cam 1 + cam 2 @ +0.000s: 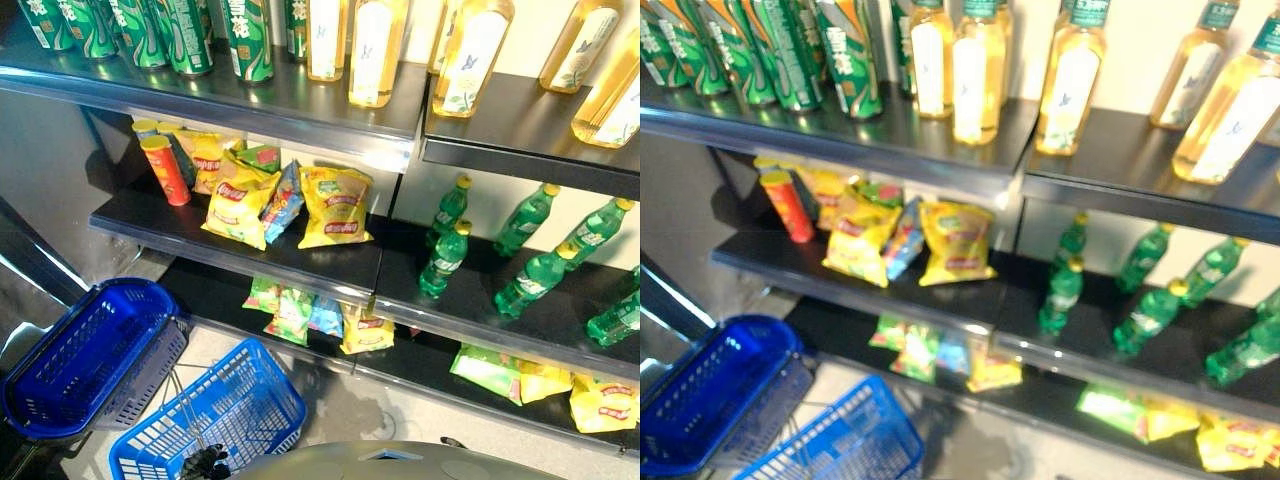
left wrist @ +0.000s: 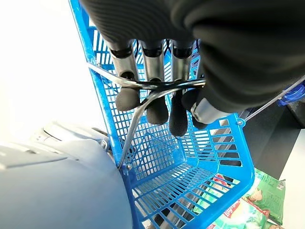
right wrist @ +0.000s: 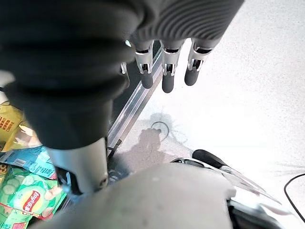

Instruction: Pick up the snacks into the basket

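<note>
Carrying the light blue basket (image 2: pixel 190 181) by its wire handle (image 2: pixel 143 90), my left hand (image 2: pixel 157 102) is curling its fingers round the wire, so the basket is hanging low beside me, ready for loading. My right hand (image 3: pixel 164 71) is hanging free with fingers relaxed, gripping nothing. I am seeing the snacks (image 1: pixel 335 205) sitting on the middle shelf (image 1: pixel 300 255), more bags (image 1: pixel 295 315) lying on the bottom shelf. A darker blue basket (image 1: pixel 85 355) is sitting to the left, its purpose unclear to me.

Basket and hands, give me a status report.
Left hand curled round the blue basket wire handle. Right hand free, fingers relaxed. Snack bags on middle shelf, none in basket. Nothing in the way.
</note>
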Robot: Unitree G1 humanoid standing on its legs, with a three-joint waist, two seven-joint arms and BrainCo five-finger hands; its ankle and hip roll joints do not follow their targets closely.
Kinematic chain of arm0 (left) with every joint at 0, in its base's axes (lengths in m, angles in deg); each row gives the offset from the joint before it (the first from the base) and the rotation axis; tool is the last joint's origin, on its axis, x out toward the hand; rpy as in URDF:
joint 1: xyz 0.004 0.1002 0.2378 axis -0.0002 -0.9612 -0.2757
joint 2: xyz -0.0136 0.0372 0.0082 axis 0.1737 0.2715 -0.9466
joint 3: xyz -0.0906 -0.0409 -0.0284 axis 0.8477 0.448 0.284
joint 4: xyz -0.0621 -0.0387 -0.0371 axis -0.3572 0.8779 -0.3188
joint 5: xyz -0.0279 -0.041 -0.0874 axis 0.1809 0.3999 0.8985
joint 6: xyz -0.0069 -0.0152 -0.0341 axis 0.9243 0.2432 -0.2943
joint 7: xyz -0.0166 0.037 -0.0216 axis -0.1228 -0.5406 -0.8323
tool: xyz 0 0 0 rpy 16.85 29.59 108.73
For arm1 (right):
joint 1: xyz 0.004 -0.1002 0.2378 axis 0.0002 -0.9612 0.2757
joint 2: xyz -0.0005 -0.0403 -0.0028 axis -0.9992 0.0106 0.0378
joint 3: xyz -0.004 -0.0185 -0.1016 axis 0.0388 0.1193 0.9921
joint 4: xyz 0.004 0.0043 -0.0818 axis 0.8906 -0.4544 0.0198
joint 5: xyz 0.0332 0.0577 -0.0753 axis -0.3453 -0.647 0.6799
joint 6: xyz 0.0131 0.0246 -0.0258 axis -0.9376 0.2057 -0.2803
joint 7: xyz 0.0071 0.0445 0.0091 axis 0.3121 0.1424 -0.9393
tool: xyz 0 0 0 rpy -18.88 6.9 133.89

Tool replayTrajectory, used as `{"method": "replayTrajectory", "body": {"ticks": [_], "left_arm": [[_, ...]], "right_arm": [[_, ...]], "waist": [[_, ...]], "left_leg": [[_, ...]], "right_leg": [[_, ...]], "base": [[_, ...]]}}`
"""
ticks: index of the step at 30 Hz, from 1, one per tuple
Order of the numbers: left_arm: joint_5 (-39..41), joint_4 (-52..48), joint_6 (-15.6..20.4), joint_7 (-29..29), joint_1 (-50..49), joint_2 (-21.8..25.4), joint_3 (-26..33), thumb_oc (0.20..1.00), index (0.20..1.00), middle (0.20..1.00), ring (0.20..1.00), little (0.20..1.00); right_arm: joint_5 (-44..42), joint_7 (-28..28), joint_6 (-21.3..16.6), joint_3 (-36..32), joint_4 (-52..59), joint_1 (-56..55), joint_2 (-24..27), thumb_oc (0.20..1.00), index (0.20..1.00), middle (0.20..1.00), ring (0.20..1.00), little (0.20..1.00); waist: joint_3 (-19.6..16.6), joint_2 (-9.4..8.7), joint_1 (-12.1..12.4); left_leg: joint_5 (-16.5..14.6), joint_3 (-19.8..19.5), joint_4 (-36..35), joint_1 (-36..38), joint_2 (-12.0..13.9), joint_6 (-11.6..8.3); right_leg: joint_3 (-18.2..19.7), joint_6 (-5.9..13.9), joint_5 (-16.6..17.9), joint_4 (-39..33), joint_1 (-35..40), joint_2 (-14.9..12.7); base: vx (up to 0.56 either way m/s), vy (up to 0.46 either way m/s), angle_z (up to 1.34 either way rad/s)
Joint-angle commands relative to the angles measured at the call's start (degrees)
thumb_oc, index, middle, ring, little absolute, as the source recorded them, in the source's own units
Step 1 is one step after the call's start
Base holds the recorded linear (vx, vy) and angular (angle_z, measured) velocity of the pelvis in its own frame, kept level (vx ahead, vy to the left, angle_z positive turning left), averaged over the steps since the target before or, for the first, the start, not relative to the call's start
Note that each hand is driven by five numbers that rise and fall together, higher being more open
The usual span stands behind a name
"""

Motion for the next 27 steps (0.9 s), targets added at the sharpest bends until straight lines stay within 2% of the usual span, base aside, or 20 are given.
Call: {"method": "replayTrajectory", "body": {"ticks": [1,6,11,17,18,21,22,23,24,25,26,27], "left_arm": [[0.0,3.2,1.6,0.8,2.6,-0.8,-0.2,0.2,0.2,0.2,0.2,0.2],[0.4,2.6,1.7,0.9,2.6,-0.7,-0.4,0.2,0.2,0.2,0.2,0.2],[-0.1,1.5,1.9,0.9,2.1,-0.4,-0.4,0.2,0.2,0.2,0.2,0.2],[-0.7,-3.1,2.4,0.5,0.9,0.7,-0.7,0.2,0.2,0.2,0.2,0.2],[-2.6,-2.8,2.8,0.9,1.5,0.9,-1.7,0.2,0.2,0.2,0.2,0.2],[-2.6,-3.3,2.7,0.4,1.7,1.0,-2.6,0.2,0.2,0.2,0.2,0.2],[-2.8,-2.7,2.6,0.4,2.0,1.6,-1.6,0.2,0.2,0.2,0.2,0.2],[-2.8,-2.7,2.6,0.4,1.9,1.6,-1.6,0.2,0.2,0.2,0.2,0.2],[-3.3,-1.7,3.3,1.3,2.9,1.7,-2.4,0.2,0.2,0.2,0.2,0.2],[-3.3,-2.8,2.7,1.2,2.6,1.9,-2.4,0.2,0.2,0.2,0.2,0.2],[-3.3,-2.8,2.7,1.2,2.6,1.8,-2.4,0.2,0.2,0.2,0.2,0.2],[-3.1,-4.4,3.5,0.7,2.4,2.5,-1.0,0.2,0.2,0.2,0.2,0.2]], "right_arm": [[-1.7,0.3,-1.2,-1.4,-1.3,2.7,-0.9,1.0,1.0,1.0,1.0,1.0],[-0.7,0.4,-1.2,-0.7,-0.8,3.1,-0.7,1.0,1.0,1.0,1.0,1.0],[1.7,0.2,-1.4,1.5,5.1,4.2,0.6,1.0,1.0,1.0,1.0,1.0],[5.5,-1.3,-2.3,6.4,20.8,6.9,3.9,1.0,1.0,1.0,1.0,1.0],[6.6,-1.2,-3.6,6.8,11.1,6.7,1.8,1.0,1.0,1.0,1.0,1.0],[7.6,-1.2,-3.1,8.3,10.6,7.7,1.8,1.0,1.0,1.0,1.0,1.0],[9.9,-2.8,-3.2,9.1,21.2,6.6,4.2,1.0,1.0,1.0,1.0,1.0],[9.9,-2.9,-3.1,9.0,21.5,6.4,4.4,1.0,1.0,1.0,1.0,1.0],[8.9,-3.6,-5.4,9.7,11.8,6.4,5.2,1.0,1.0,1.0,1.0,1.0],[13.5,-3.0,-4.4,11.7,20.0,7.6,6.8,1.0,1.0,1.0,1.0,1.0],[13.5,-3.1,-4.3,11.6,20.1,7.6,6.8,1.0,1.0,1.0,1.0,1.0],[14.9,-4.4,-6.8,11.9,35.5,6.1,11.8,1.0,1.0,1.0,1.0,1.0]], "waist": [[0.7,-1.09,2.6],[0.9,-1.32,2.7],[1.6,-1.83,3.2],[3.5,-3.07,5.0],[4.9,-2.99,6.5],[5.5,-2.92,7.0],[5.9,-3.52,6.9],[5.8,-3.48,6.9],[6.4,-3.72,7.5],[7.0,-3.82,7.7],[6.9,-3.82,7.6],[8.1,-4.55,7.4]], "left_leg": [[-3.4,0.4,0.0,1.6,-0.2,1.54],[-3.4,0.3,0.0,1.6,-0.1,1.62],[-3.4,0.2,0.0,1.6,0.0,1.75],[-3.1,-0.9,0.0,1.3,-0.2,2.27],[-2.8,-1.9,0.0,1.0,-0.5,2.67],[-2.7,-3.0,0.7,-0.2,-1.1,2.96],[-2.6,-3.1,0.8,-0.5,-1.1,2.97],[-2.6,-3.1,0.8,-0.5,-1.1,2.97],[-2.8,-3.6,1.2,-1.0,-1.3,3.13],[-2.9,-3.6,1.5,-1.2,-1.2,3.12],[-2.8,-3.7,1.5,-1.5,-1.3,3.15],[-2.8,-3.7,2.1,-2.1,-1.1,3.15]], "right_leg": [[1.1,4.49,8.3,0.2,-6.4,-2.1],[1.2,4.52,8.3,0.2,-6.5,-2.0],[0.9,4.56,8.1,0.2,-6.5,-1.9],[-0.2,4.44,8.0,0.3,-6.2,-1.8],[-1.5,4.48,7.5,1.3,-6.2,-2.1],[-2.5,4.37,7.2,2.3,-6.9,-2.5],[-2.8,4.32,7.0,2.9,-7.3,-2.6],[-2.8,4.33,6.9,2.9,-7.3,-2.6],[-3.3,4.49,6.7,3.6,-7.6,-2.8],[-3.4,4.41,6.3,4.3,-7.9,-2.9],[-3.5,4.43,6.4,4.2,-8.0,-2.9],[-3.3,4.42,6.2,5.6,-9.2,-3.0]], "base": [[0.0,0.0,0.0],[0.0,0.0,0.0],[0.0,0.0,0.0],[0.0,-0.002,0.08],[-0.03,0.006,0.12],[-0.05,0.039,0.42],[0.0,0.02,0.6],[-0.02,0.029,0.55],[-0.03,0.016,0.3],[-0.04,0.019,0.21],[-0.05,0.019,0.08],[-0.04,0.011,0.07]]}}
